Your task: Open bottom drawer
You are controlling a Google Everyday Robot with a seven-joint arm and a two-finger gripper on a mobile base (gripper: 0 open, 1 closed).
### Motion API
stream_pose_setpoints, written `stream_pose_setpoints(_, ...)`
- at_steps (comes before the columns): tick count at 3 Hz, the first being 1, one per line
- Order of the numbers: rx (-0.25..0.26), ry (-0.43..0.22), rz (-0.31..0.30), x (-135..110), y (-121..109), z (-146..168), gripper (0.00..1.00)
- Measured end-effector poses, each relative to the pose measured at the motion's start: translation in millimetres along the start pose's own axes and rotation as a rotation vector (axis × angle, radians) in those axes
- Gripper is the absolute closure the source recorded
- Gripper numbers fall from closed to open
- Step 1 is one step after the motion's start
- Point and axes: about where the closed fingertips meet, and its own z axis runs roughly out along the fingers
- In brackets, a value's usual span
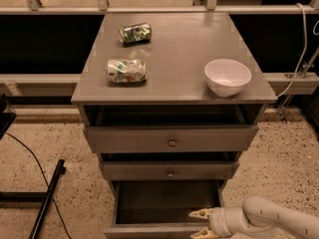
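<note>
You'll find the gripper [201, 223] low at the right of the frame, at the right end of the bottom drawer [164, 203], with its pale arm [279, 220] reaching in from the right edge. Its two fingers [200, 214] are spread apart and grip nothing that you can see. One lies over the drawer's inside and the other sits lower, by the front panel, so they seem to straddle the front's top edge, though the frame cuts this part off and contact is hard to judge. The bottom drawer stands pulled well out from the grey cabinet [184, 49], its plain dark inside showing below the middle drawer [149, 171]; above that is the top drawer [129, 139]. On the cabinet top you have a white bowl [228, 76] at the right and two crushed cans at the left, the far one [135, 33] behind the near one [126, 70]. A black cable [35, 156] runs over the speckled floor at the left
</note>
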Motion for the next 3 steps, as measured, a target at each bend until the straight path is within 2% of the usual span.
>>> stream_pose_setpoints(1, 0.041, 0.038, 0.055, 20, -9, 9, 0.73)
stream_pose_setpoints(2, 0.032, 0.072, 0.069, 32, -19, 25, 0.96)
stream_pose_setpoints(3, -0.004, 0.089, 0.076, 48, -32, 40, 1.0)
